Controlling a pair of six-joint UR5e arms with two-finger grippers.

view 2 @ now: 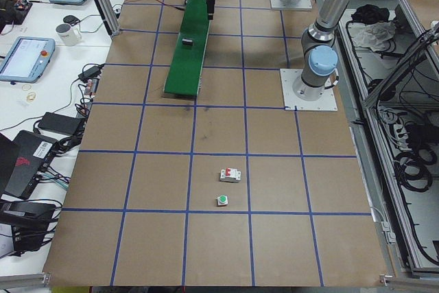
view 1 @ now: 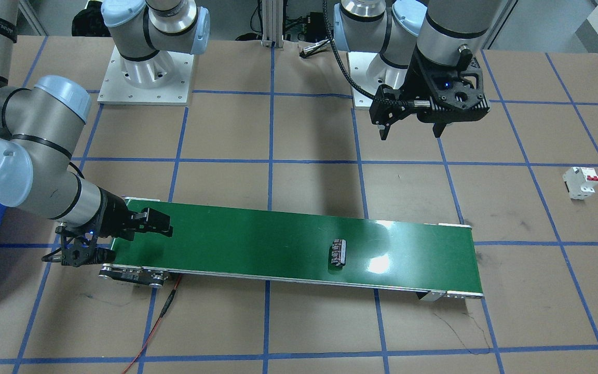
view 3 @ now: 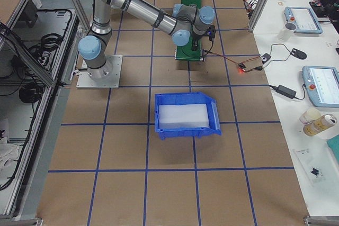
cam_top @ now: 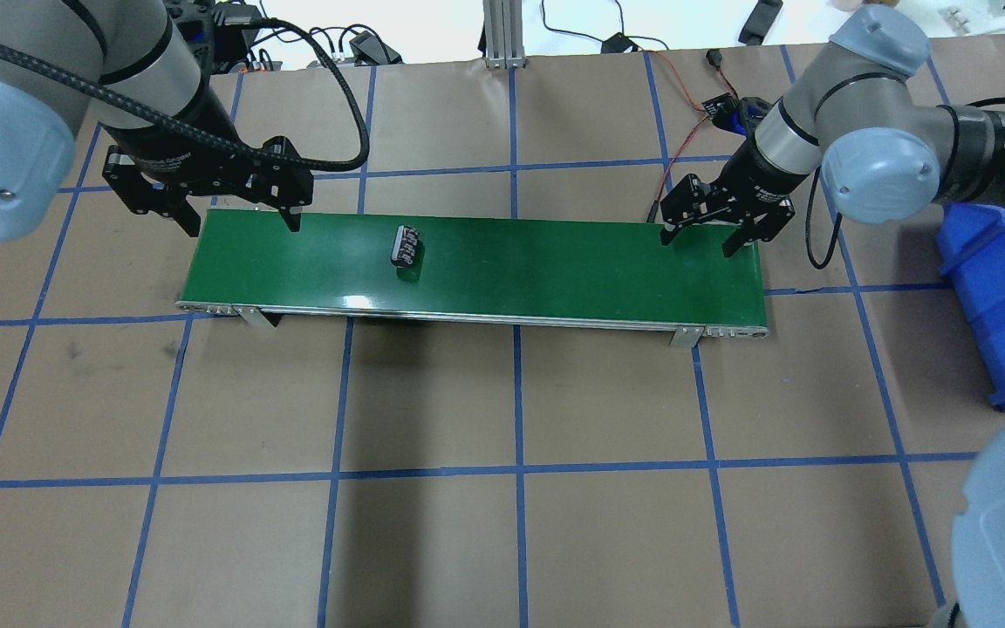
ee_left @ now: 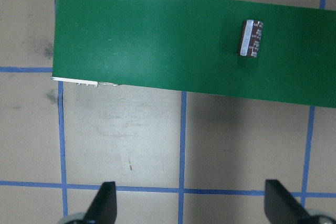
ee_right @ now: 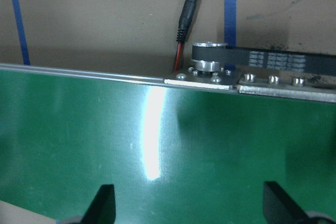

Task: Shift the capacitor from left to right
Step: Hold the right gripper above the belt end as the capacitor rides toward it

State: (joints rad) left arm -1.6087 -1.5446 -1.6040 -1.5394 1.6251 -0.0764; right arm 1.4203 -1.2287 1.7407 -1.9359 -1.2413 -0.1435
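Capacitor [cam_top: 406,248] on green conveyor belt [cam_top: 555,266]

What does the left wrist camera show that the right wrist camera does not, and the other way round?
Only the left wrist view: the capacitor, lying on the conveyor. Only the right wrist view: a pulley with a toothed black drive belt, and a black plug. Both: the green conveyor, the taped brown table, and an open, empty pincer: the left pincer, the right pincer.

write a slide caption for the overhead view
Capacitor lies on the green belt near the open left end effector; the open right end effector hovers over the belt's other end.
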